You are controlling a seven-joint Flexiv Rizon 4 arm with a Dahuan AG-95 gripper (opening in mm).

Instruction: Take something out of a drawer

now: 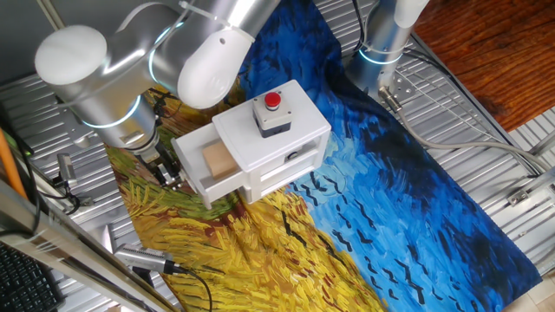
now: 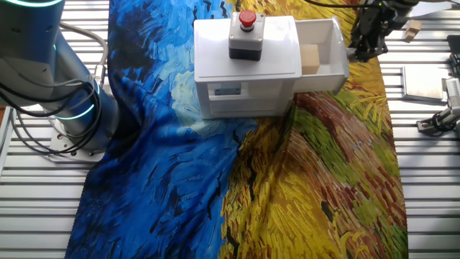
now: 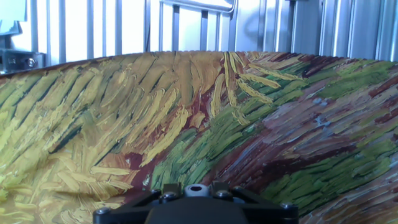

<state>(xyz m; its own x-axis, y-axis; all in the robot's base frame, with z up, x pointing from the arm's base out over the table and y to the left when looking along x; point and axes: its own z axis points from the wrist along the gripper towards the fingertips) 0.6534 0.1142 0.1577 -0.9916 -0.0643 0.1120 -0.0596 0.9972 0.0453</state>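
Note:
The white box (image 1: 299, 108) stands on the painted cloth with its upper drawer (image 1: 198, 180) pulled out to the left. A small tan wooden block (image 1: 218, 159) lies inside the open drawer (image 2: 335, 44), and the same block (image 2: 310, 57) shows in the other fixed view. My gripper (image 1: 165, 169) hangs just outside the drawer's front wall, apart from the block. Its black fingers (image 2: 363, 39) are too dark and small to show the gap in the fixed views. The hand view holds cloth, the ribbed metal and metal parts beyond it, and the gripper's dark fingers with a small grey knob between them. The drawer's knob is hidden in the fixed views.
A grey button box with a red button (image 1: 273, 113) sits on top of the white box. A second arm's base (image 1: 381, 43) stands beyond the cloth. Another small wooden block (image 2: 411, 29) and metal parts (image 2: 438, 119) lie on the ribbed table. Cables and tools (image 1: 143, 258) lie close by.

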